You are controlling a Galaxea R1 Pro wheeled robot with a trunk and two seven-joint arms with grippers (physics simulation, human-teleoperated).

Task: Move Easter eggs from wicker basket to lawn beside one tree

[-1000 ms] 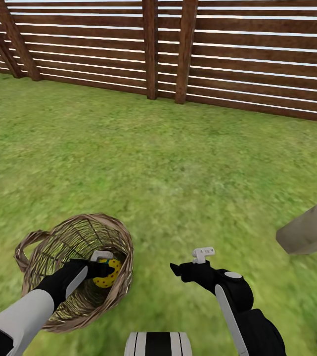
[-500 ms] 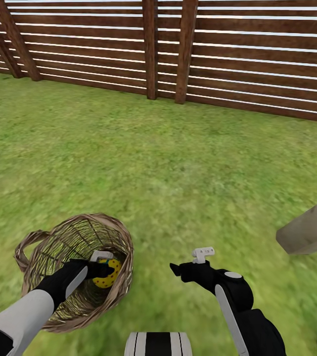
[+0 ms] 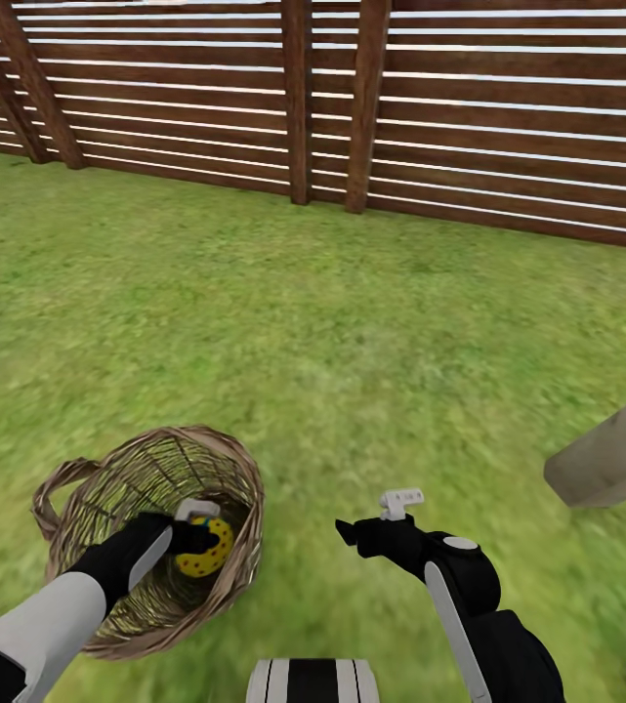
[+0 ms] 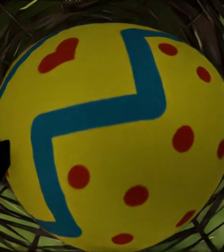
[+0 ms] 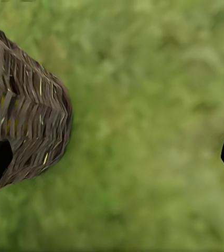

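The left gripper (image 3: 198, 536), inside the deep brown woven-twig basket (image 3: 78, 508), has its jaws pinching a glossy yellow egg with red dots and blue zigzag (image 4: 114, 134); lift straight up, clearing the rim; the right gripper (image 3: 376, 520), jaws spread, hovers above the mottled green lawn (image 3: 352, 342).

Egg (image 4: 112, 136) in the middle of the left wrist view looks smooth, glossy painted plastic. Basket (image 3: 146, 488) lower left is rough woven twigs, fence (image 3: 352, 98) up top is matte wood slats, lawn (image 3: 352, 322) fuzzy, mottled grass.
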